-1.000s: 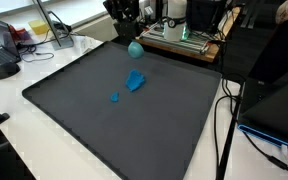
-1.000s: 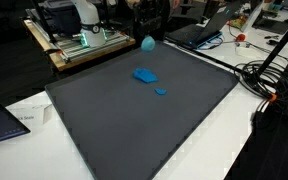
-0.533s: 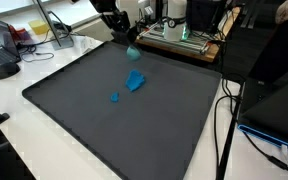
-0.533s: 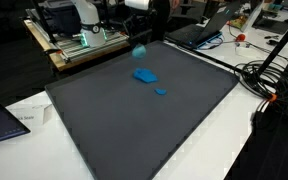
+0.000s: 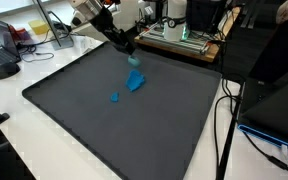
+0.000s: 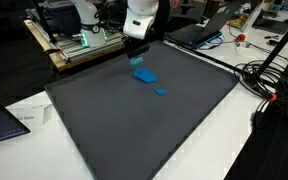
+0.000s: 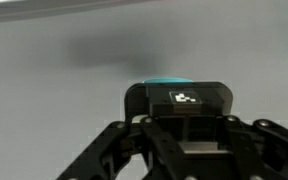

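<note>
End effector (image 5: 131, 50) clenched on a small teal ball (image 5: 135, 61). Ball pinched right at the fingertips, poking out just beneath them in both exterior views. In the wrist view, only a teal sliver visible past the dark block of the closed fingers, against the grey of the mat. Held over the far part of a large dark mat (image 5: 104, 130), near its back edge; clearly raised above the mat. Just beside the ball, toward the middle of the mat, a bigger blue lump (image 5: 136, 83), close to the ball but apart from it. Farther along, a small blue piece (image 5: 115, 97), flat on the mat, near the lump and well apart from the end effector. Mat spread on a white surface (image 5: 44, 60). Behind the back edge, a wooden board (image 5: 184, 45) with green-lit equipment. Off to the side, cables (image 5: 222, 120) over the surface edge.
</note>
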`<move>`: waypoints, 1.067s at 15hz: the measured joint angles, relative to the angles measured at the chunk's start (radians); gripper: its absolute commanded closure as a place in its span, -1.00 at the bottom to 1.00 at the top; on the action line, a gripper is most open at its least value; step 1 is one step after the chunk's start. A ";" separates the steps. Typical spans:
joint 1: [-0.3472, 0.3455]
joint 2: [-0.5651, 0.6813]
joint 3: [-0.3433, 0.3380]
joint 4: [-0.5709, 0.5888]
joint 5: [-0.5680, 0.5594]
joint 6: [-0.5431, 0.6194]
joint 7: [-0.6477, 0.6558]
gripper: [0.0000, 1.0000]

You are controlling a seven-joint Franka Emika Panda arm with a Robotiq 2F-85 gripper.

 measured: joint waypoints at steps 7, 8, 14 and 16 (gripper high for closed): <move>-0.007 0.058 -0.001 0.042 0.011 -0.006 0.003 0.07; -0.007 0.058 -0.001 0.042 0.011 -0.006 0.003 0.07; -0.007 0.059 -0.001 0.042 0.011 -0.006 0.003 0.57; -0.006 0.066 0.000 0.042 0.011 0.001 0.003 0.57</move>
